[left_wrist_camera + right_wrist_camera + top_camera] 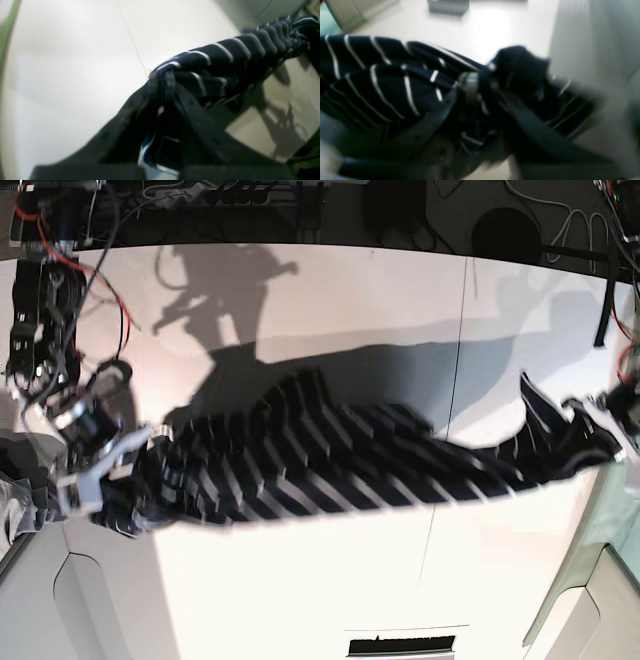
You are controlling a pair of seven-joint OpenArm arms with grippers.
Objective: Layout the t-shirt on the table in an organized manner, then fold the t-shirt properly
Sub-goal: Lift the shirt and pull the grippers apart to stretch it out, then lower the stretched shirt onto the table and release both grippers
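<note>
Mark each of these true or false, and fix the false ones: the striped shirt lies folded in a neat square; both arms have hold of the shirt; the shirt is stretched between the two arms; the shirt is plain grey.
1. The shirt lies folded in a neat square. False: it is pulled out long and rumpled above the table.
2. Both arms have hold of the shirt. True: the left gripper is shut on one end, and the right gripper has cloth between its fingers.
3. The shirt is stretched between the two arms. True.
4. The shirt is plain grey. False: it is dark navy with thin white stripes.
</note>
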